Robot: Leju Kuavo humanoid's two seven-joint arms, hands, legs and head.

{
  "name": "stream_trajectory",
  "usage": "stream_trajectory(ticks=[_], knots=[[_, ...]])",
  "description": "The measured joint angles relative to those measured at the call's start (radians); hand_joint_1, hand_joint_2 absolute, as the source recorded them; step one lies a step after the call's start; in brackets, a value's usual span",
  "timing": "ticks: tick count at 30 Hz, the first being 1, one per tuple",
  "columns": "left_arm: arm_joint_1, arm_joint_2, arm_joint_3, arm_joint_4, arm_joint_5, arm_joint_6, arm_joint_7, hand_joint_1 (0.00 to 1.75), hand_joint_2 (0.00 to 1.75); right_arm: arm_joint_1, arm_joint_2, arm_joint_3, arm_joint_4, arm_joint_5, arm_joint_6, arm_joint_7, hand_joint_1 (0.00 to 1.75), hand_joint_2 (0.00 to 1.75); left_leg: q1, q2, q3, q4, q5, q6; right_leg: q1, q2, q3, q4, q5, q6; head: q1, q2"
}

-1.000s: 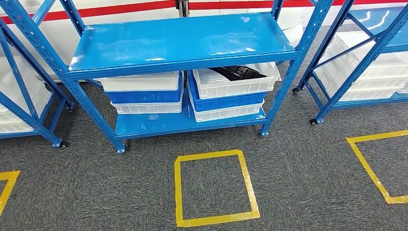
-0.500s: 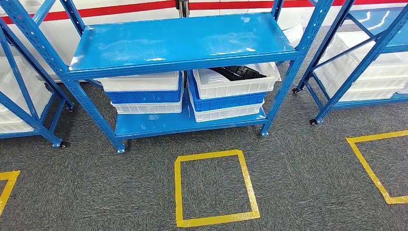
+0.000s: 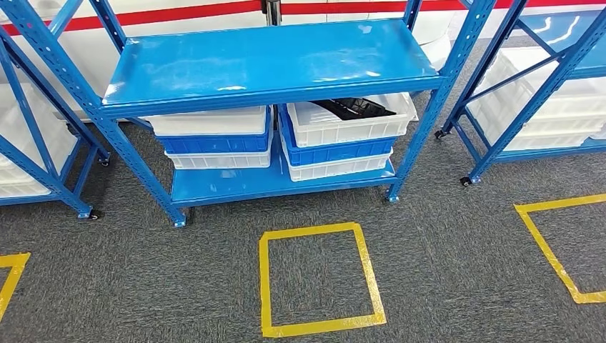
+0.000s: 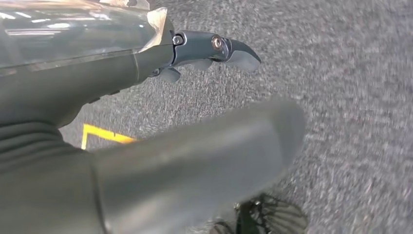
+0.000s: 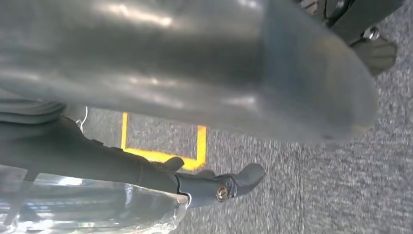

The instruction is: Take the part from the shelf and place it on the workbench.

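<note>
— Covering most of the head view is grey carpet (image 3: 457,250), with a blue shelf (image 3: 271,61) across the upper half. Any writing on it?

— None that I can read. No brand or label shows on the shelf or on the crates. A white wall with a red stripe (image 3: 179,12) runs along the top edge, also unlettered.

— What is cut off?

— More blue racks leave the frame at the left edge (image 3: 28,143) and at the upper right (image 3: 543,86), each holding white crates that are only partly visible. The yellow tape square (image 3: 320,279) sits whole at lower centre; another tape outline (image 3: 557,243) is cut by the right edge, and a corner of one (image 3: 11,275) by the left.

— And the part?

— A black part (image 3: 355,107) lies in the top white crate (image 3: 350,121) of the right-hand stack on the lower shelf board, just right of centre. The upper board hides its far end, so its shape is hard to make out. A second stack of white and blue crates (image 3: 214,139) stands just beside it on the left.

— The hands?

— In the left wrist view the left hand (image 4: 195,122) hangs over carpet, thick thumb blurred across the middle, dark fingers (image 4: 214,48) extended above it, well apart from the thumb, nothing between them. In the right wrist view the right hand (image 5: 229,117) is the same: broad thumb across the top, dark fingers (image 5: 229,183) stretched out lower down, apart and empty, yellow tape (image 5: 160,155) on the carpet behind.
</note>
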Motion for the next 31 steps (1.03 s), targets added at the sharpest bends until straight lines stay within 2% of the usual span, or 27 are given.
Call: stream_trajectory(ticks=[10,17,23,31], knots=[[0.058,0.033,-0.276,-0.041,0.146,-0.073,0.034,0.00,0.00,0.041,-0.029,0.043,-0.044,-0.144,0.120,-0.017,0.00,0.00,0.000,0.000,0.000,0.000,0.000,0.000,0.000,0.000,0.000,0.000,0.000,0.000,0.000,0.000],[0.086,0.052,-0.414,-0.060,0.227,-0.114,0.053,0.00,0.00,0.062,-0.043,0.065,-0.066,-0.224,0.187,-0.027,0.00,0.00,0.000,0.000,0.000,0.000,0.000,0.000,0.000,0.000,0.000,0.000,0.000,0.000,0.000,0.000],[0.095,0.059,-0.464,-0.068,0.240,-0.120,0.056,0.00,0.00,0.067,-0.049,0.076,-0.074,-0.237,0.197,-0.029,0.00,0.00,0.000,0.000,0.000,0.000,0.000,0.000,0.000,0.000,0.000,0.000,0.000,0.000,0.000,0.000],[0.097,0.062,-0.484,-0.068,0.241,-0.120,0.057,0.00,0.00,0.071,-0.051,0.079,-0.080,-0.237,0.197,-0.030,0.00,0.00,0.000,0.000,0.000,0.000,0.000,0.000,0.000,0.000,0.000,0.000,0.000,0.000,0.000,0.000]])
